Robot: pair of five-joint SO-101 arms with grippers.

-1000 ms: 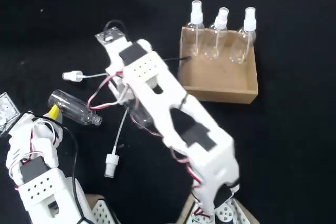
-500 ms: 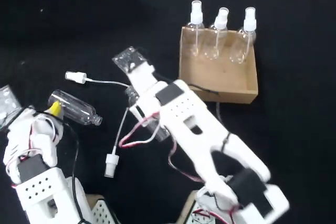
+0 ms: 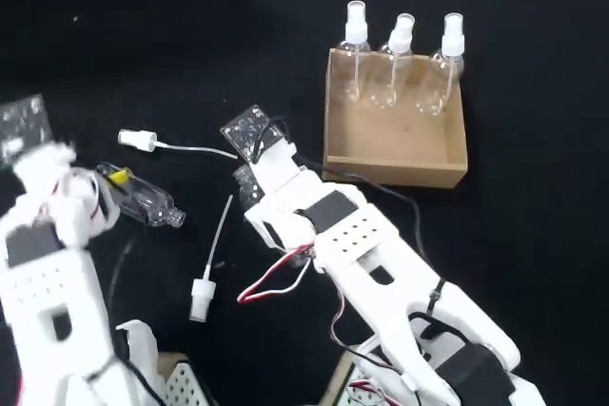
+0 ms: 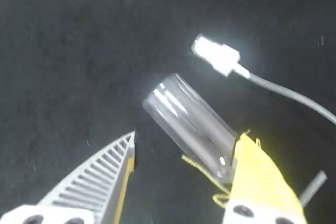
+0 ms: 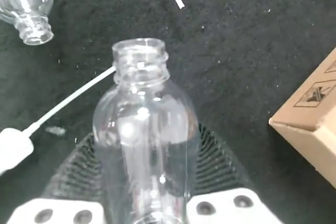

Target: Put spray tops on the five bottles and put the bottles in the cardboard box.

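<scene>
Three clear bottles (image 3: pixel 395 64) with white spray tops stand at the back of the cardboard box (image 3: pixel 395 140). My right gripper (image 3: pixel 251 181) (image 5: pixel 144 153) is shut on a fourth clear bottle (image 5: pixel 142 124), whose open neck points away from the wrist. The fifth bottle (image 3: pixel 145 200) (image 4: pixel 191 121) lies on its side on the black table, without a top. My left gripper (image 3: pixel 108 185) (image 4: pixel 187 140) is open, its fingers raised above that bottle. One loose spray top (image 3: pixel 136 140) (image 4: pixel 215 53) lies beyond it; another spray top (image 3: pixel 202 296) lies nearer the front.
Each loose spray top trails a long thin tube (image 3: pixel 217 230) across the black cloth between the arms. The box corner (image 5: pixel 312 124) is close beside my right gripper. The lying bottle's neck (image 5: pixel 29 22) is near the held bottle.
The right arm has swung and drawn back, with the bottle still in its gripper. The left arm has moved forward and up, so its open fingers are now above the lying bottle.
</scene>
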